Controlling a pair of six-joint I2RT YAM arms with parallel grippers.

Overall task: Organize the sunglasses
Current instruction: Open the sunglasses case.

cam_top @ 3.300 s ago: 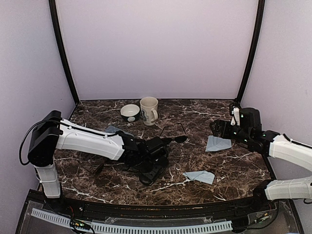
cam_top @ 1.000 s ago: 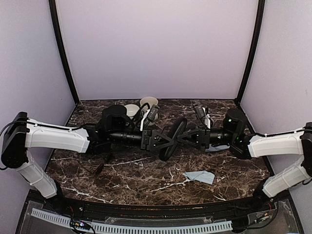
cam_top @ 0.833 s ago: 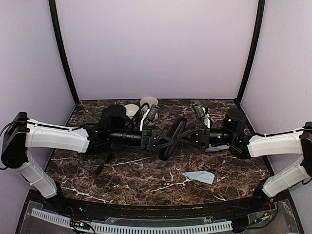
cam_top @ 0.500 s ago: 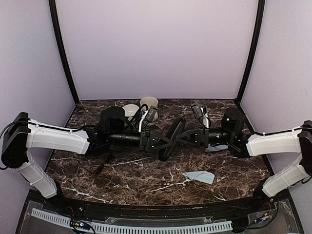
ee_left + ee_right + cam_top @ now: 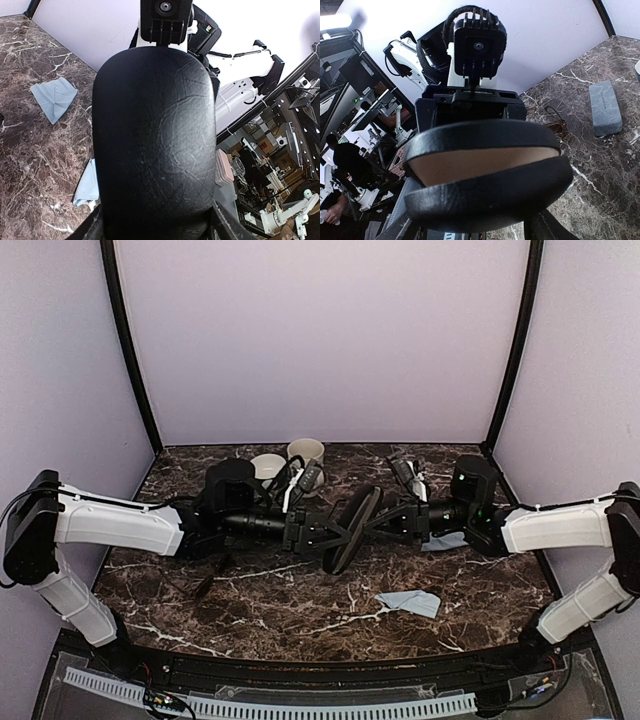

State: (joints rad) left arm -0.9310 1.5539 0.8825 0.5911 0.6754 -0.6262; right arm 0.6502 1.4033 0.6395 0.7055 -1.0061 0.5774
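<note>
The 2 arms meet over the middle of the marble table (image 5: 300, 610), with a black case (image 5: 350, 530) lifted clear of it between them and tilted, its upper end leaning back and to the right. The left gripper (image 5: 336, 536) is clamped on the case from the left; in its wrist view the case's wrinkled black shell fills the frame between the fingers. The right gripper (image 5: 371, 522) grips the same case from the opposite side. Its wrist view shows the case slightly ajar, a tan lining visible between the 2 shells. One pair of sunglasses (image 5: 556, 120) – the brownish pair – lies flat on the marble on the left half of the table, near a grey-blue case (image 5: 605, 107) and apart from both grippers; the black pair cannot be made out. At the back stand a cream mug (image 5: 305, 449) and a small bowl (image 5: 267, 464), side by side. A folded blue cloth (image 5: 410, 602) lies near the front right, and a second blue cloth (image 5: 437, 541) shows under the right arm.
</note>
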